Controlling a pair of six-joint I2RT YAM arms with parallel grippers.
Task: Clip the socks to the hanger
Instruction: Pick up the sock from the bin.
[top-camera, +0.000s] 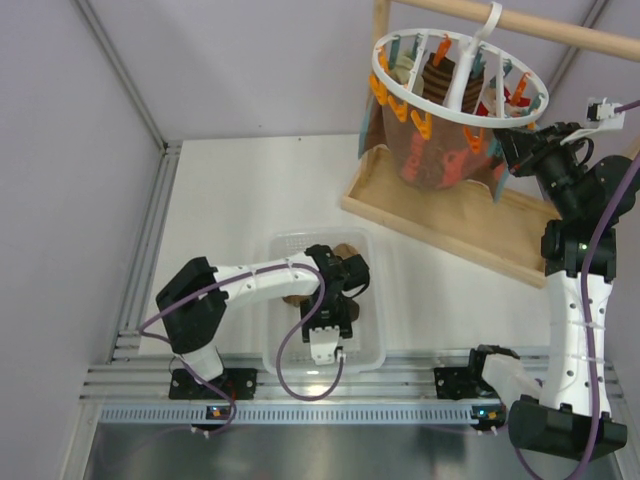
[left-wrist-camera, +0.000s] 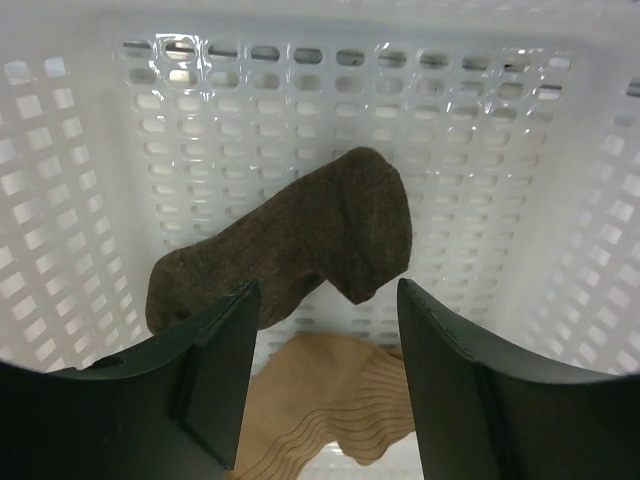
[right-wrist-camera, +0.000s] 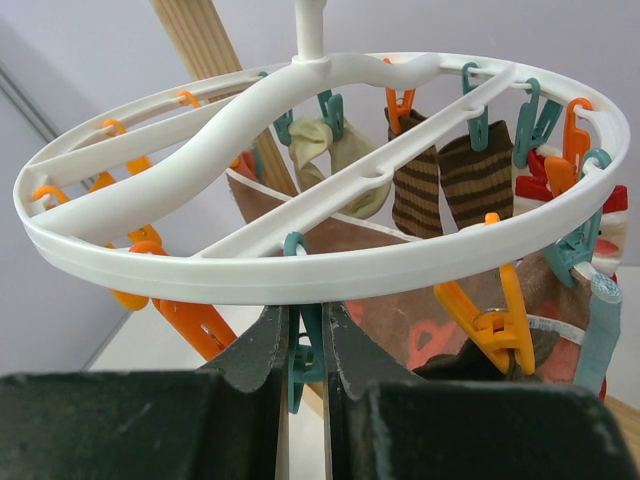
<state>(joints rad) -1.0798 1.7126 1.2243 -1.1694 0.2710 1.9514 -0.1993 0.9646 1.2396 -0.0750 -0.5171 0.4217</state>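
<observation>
Basket (left-wrist-camera: 300, 120) walls box in the left gripper (left-wrist-camera: 328, 300) over two socks (left-wrist-camera: 300, 235), while the hanger (right-wrist-camera: 300, 270) and its pegs (right-wrist-camera: 480, 320) crowd the right gripper (right-wrist-camera: 305, 330).

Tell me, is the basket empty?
No. A dark brown sock and a tan sock lie in the white basket.

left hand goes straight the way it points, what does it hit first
Probably the dark brown sock ahead of the left hand's open fingers in the white basket; the tan sock lies just beside it. Depth is unclear.
</observation>
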